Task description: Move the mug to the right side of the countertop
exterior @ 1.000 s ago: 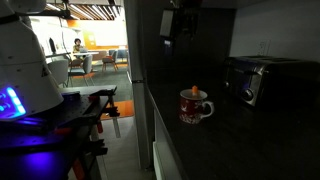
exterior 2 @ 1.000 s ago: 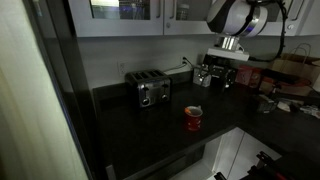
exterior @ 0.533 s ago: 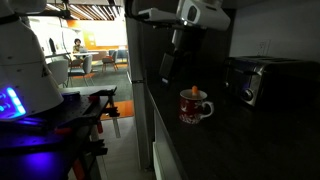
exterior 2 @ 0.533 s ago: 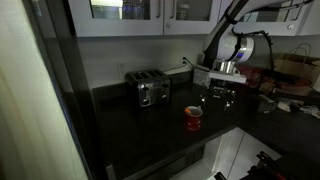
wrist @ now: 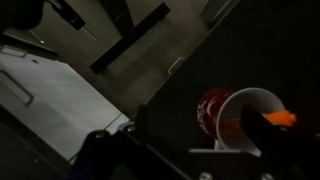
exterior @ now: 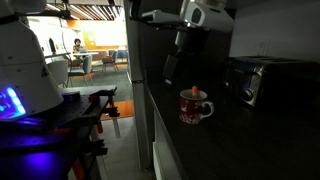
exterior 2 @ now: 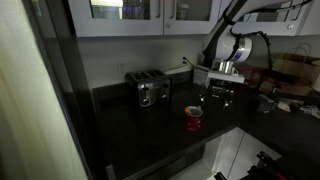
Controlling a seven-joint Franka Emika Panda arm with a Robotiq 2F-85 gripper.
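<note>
mug near countertop front edge, gripper raised nearby

- The mug stands on the countertop at mid-frame in an exterior view, near the counter's left edge.
- The toaster sits right of the mug and further back, well apart from it.
- The gripper hangs up and left of the mug, not touching it.
- In an exterior view the mug is at lower centre on the countertop, with the toaster behind and to its left by the wall.
- There the gripper is above and right of the mug; cabinets run along the top.
- In the wrist view the mug is at lower right, with a small piece in it.
</note>
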